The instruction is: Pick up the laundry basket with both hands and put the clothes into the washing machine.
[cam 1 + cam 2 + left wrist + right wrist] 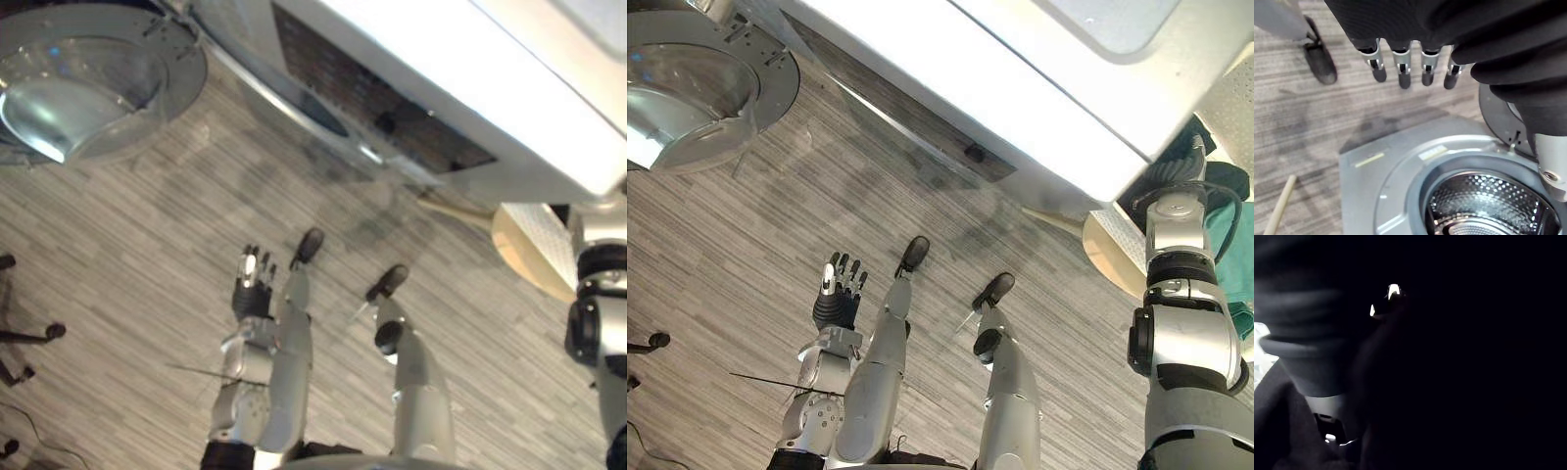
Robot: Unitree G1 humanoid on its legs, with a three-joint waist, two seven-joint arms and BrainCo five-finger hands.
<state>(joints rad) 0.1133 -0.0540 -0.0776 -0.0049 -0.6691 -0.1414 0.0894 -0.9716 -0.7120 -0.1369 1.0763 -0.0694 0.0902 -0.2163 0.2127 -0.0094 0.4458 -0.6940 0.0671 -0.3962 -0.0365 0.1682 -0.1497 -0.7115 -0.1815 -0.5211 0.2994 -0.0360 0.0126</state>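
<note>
Plank floor (147, 245), washing machine (1019, 88) open. Basket (1107, 250) beside it, clothes (1227, 259) inside. Left hand (838, 289) hangs spread, empty; right hand (1176, 166) at basket, grip unreadable. Bring left to the opposite rim, lift level.

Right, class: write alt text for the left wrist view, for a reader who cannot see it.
The left hand, fingers straight, hangs over the washer, whose open drum shows perforated steel. Grey wood-grain floor lies around it, with a pale stick beside the washer.

No legible text; two pale stickers (1370, 159) on the washing machine (1359, 196) unreadable.
</note>
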